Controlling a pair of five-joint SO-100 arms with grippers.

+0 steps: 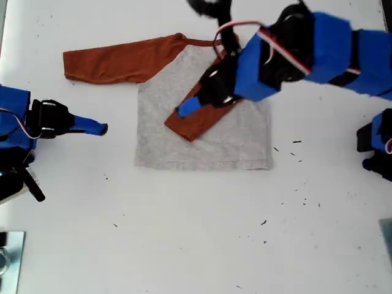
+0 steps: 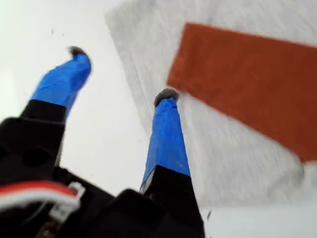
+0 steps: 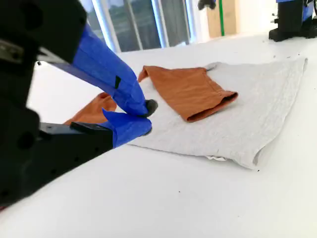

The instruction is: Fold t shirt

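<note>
The t shirt (image 1: pixel 205 144) lies flat on the white table, grey body in the middle. One rust-orange sleeve (image 1: pixel 119 61) stretches toward the exterior view's left. The other sleeve (image 1: pixel 197 124) is folded diagonally across the body. My first gripper (image 1: pixel 191 105) hovers over that folded sleeve (image 2: pixel 247 84), open, with nothing between its fingers (image 2: pixel 166 134). My second gripper (image 1: pixel 98 128) sits low over the table at the exterior view's left, shut and empty, a short way off the shirt's edge (image 3: pixel 257 99). Its tips (image 3: pixel 146 119) touch each other.
Another blue and black arm part (image 1: pixel 376 144) stands at the exterior view's right edge. A metal piece (image 1: pixel 9 257) shows at that view's lower left corner. Small dark specks (image 1: pixel 297 153) dot the white table.
</note>
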